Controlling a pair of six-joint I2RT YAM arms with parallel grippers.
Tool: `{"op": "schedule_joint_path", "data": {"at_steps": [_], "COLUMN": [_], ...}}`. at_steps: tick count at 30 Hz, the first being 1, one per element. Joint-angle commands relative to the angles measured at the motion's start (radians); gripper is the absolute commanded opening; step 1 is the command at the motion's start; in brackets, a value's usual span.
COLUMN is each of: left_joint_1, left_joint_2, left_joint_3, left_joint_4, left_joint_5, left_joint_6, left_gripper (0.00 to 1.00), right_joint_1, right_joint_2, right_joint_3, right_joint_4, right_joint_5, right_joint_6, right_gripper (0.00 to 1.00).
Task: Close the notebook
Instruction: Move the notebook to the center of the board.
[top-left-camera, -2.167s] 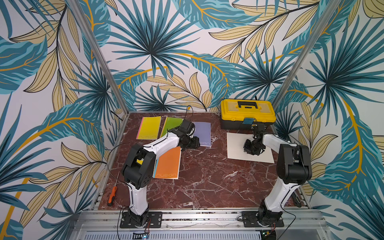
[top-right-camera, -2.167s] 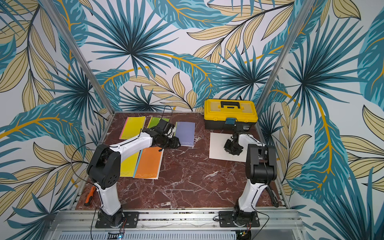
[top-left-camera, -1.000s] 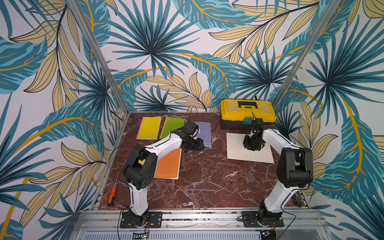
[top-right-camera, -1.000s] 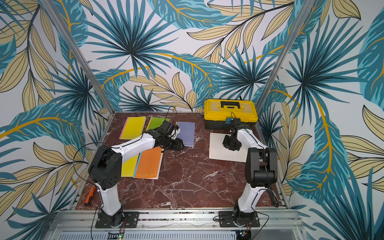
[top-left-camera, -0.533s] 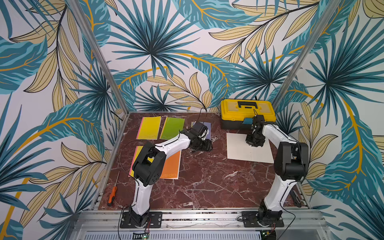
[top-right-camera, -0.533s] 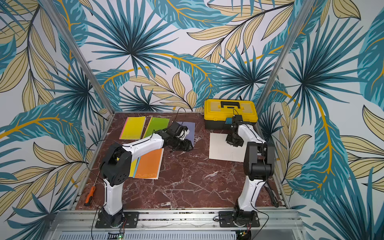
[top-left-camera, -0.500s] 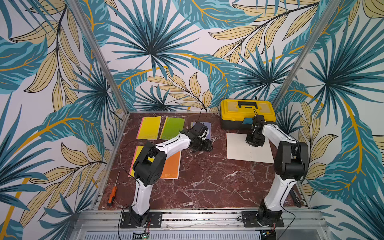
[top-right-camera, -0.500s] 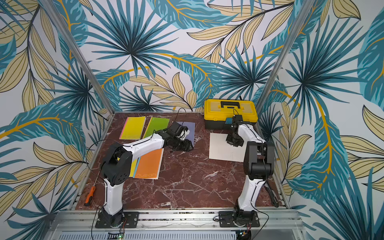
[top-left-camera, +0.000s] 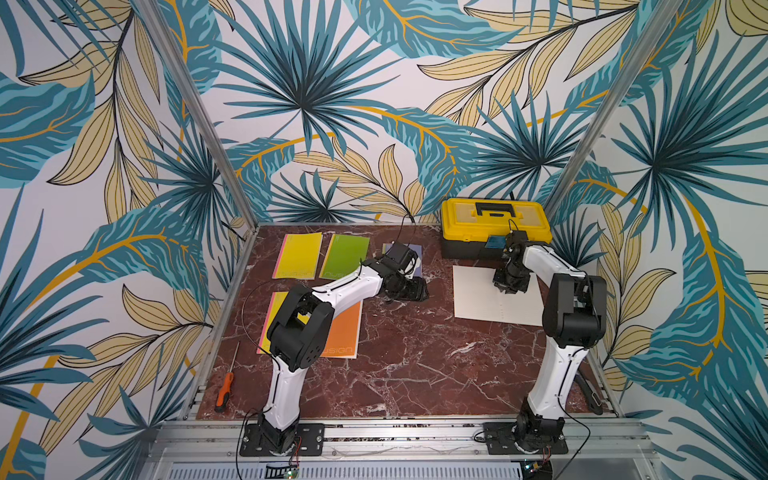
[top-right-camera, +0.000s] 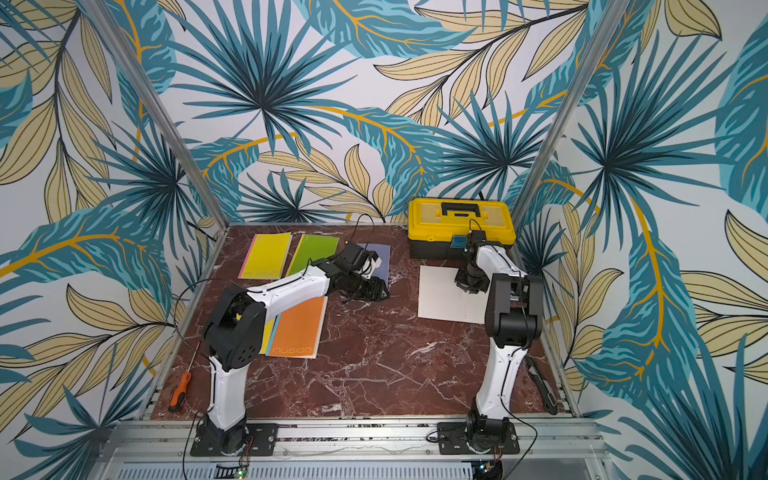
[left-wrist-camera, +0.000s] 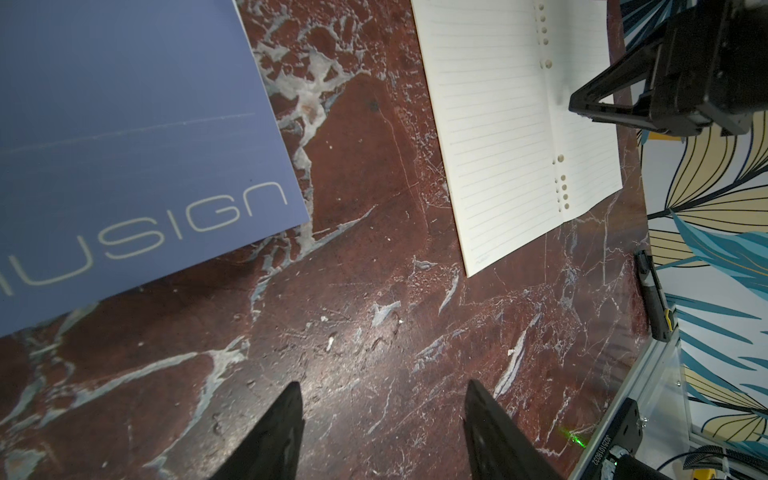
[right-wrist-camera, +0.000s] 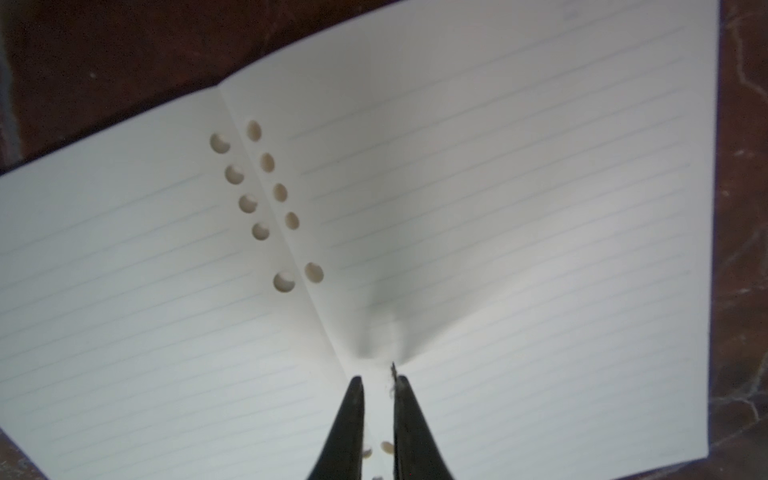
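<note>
Red-brown marble table (top-left-camera: 415, 365), surveyed left to right. An orange-handled screwdriver (top-left-camera: 224, 392) lies at the left edge, unmoved. The yellow booklet (top-left-camera: 298, 255) and green booklet (top-left-camera: 345, 257) lie side by side at the back. The orange booklet (top-left-camera: 347, 332) lies nearer the front, partly under the left arm. None of the three has shifted. The blue booklet (top-right-camera: 382, 257) lies right of the green one.

Two seconds back the left gripper (left-wrist-camera: 382, 384) stood between the green and blue booklets. It has since travelled right and now hangs over bare marble just past the blue booklet's near corner, between that booklet and the notebook (top-left-camera: 478, 299). Its jaws stand moderately apart with nothing between them.

The notebook lies open and flat, right of centre, in front of the yellow toolbox (top-left-camera: 494, 220), in the same spot as before.

The right gripper (right-wrist-camera: 378, 378) was nearer the front two seconds ago and has moved back toward the toolbox, still over the pages. Its jaws are narrow, with the tips on the paper just beside the fold and nothing pinched between them.
</note>
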Motion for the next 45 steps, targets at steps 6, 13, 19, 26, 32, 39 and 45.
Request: {"op": "schedule_joint_path", "data": {"at_steps": [6, 13, 19, 26, 32, 39, 45], "left_joint_1": [-0.004, -0.004, -0.006, -0.006, -0.008, -0.009, -0.017], "left_joint_2": [0.016, 0.024, 0.026, 0.017, 0.011, 0.010, 0.002], "left_joint_3": [0.028, 0.036, 0.040, 0.032, 0.023, 0.016, -0.017], "left_joint_4": [0.005, 0.003, 0.002, 0.002, 0.003, 0.007, 0.028], "left_joint_5": [0.007, 0.011, 0.014, 0.016, 0.014, 0.015, 0.015], "left_joint_6": [0.002, 0.002, 0.002, 0.002, 0.002, -0.002, -0.010], "left_gripper": [0.63, 0.63, 0.63, 0.63, 0.63, 0.63, 0.63], "right_joint_1": [-0.008, -0.003, 0.005, 0.051, 0.083, 0.138, 0.223], "right_joint_2": [0.059, 0.076, 0.069, 0.054, 0.042, -0.002, -0.052], "right_joint_3": [0.026, 0.003, -0.011, -0.035, -0.073, -0.147, -0.243], "right_joint_4": [-0.043, -0.068, -0.120, -0.162, -0.167, -0.159, -0.118], "right_joint_5": [0.009, -0.037, -0.079, -0.102, -0.127, -0.147, -0.181], "right_joint_6": [-0.024, -0.041, -0.071, -0.095, -0.099, -0.093, -0.050], "right_gripper": [0.16, 0.16, 0.16, 0.16, 0.16, 0.16, 0.16]}}
